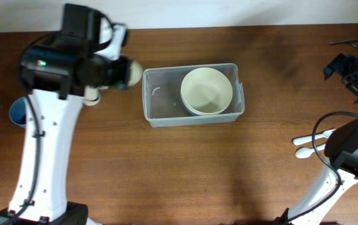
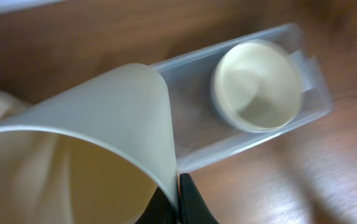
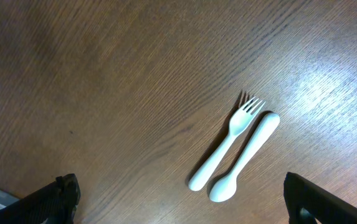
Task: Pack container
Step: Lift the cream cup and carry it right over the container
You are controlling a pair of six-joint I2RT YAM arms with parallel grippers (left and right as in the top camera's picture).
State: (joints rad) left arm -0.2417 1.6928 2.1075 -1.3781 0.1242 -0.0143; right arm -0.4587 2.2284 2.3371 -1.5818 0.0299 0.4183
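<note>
left arm (image 1: 44, 156): white links, black joints, black cable (image 1: 35, 144), green LED (image 1: 42, 62) | right arm (image 1: 325, 184): same colours | jaws: black

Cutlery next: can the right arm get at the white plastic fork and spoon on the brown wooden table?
Probably yes: the open right gripper hangs over the fork and spoon, which lie flat on bare table, nothing covering them. They lie side by side, so singling one out may be fiddly.

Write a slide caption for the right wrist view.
Open right gripper above a white fork and spoon lying on wooden table.
</note>
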